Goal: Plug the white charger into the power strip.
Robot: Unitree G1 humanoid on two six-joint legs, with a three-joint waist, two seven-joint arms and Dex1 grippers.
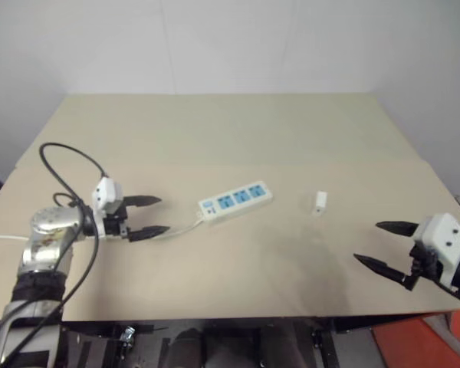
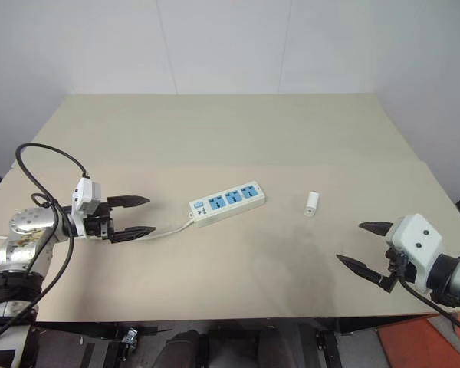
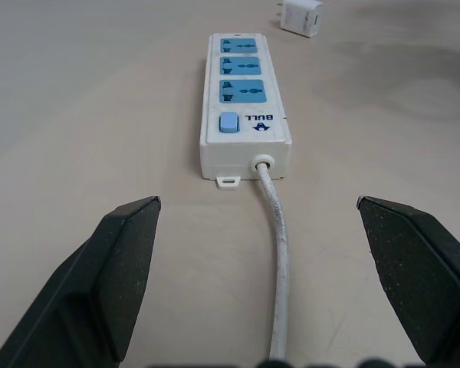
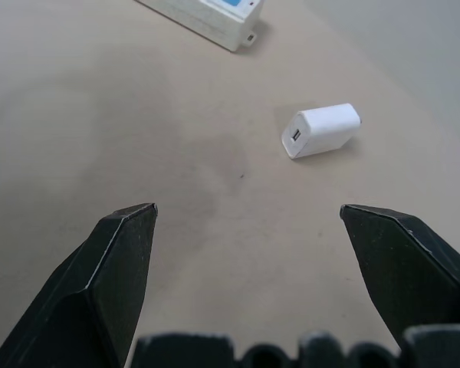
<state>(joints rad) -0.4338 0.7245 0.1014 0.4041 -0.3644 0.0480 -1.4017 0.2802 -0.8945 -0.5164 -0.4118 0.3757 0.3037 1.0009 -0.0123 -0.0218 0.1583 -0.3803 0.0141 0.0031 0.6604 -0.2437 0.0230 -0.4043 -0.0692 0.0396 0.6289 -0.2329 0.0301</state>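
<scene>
Both grippers are hovering at the table's point(image 1: 215, 123) left and right sides — left gripper point(image 1: 144, 216) and right gripper point(image 1: 387, 245), fingers spread, empty. Mid-table, the white charger point(image 1: 320, 202) is lying loose (unplugged) beside the power strip point(image 1: 235, 202) — picking it up likely comes next.

Left gripper point(image 1: 149, 217), small white boxy housing, two tapered black fingers point(image 1: 142, 202), silver metal wrist joint, looped black cable overhead, black forearm wrap, right gripper point(image 1: 385, 247), white housing with dark screw dots, black fingers
</scene>
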